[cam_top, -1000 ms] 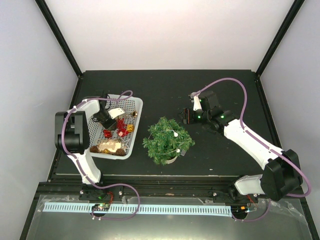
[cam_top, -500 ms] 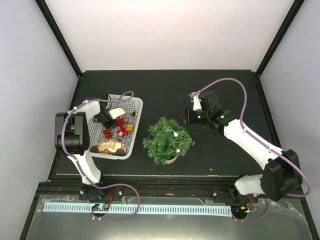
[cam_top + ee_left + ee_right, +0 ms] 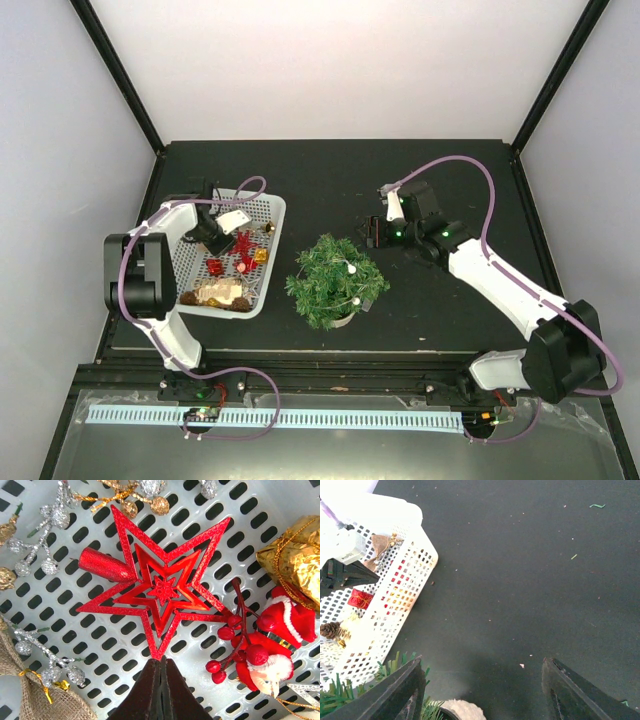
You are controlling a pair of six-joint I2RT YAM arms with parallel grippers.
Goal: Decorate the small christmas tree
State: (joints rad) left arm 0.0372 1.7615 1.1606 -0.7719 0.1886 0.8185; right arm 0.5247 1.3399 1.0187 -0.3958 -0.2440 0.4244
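Black table (image 3: 330, 170) holds the small christmas tree (image 3: 335, 280) beside wide-spread right fingers (image 3: 371, 233); left fingers (image 3: 161, 690) pinched.

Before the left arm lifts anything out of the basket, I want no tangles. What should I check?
1. Jaws of the left tool shut: ok.
2. Grip on the red star: cannot tell; its lower point only meets the tips.
3. Star free of the berry sprig: not ok, they touch.
4. Jaws of the right tool open: ok.
5. The small christmas tree upright: ok.
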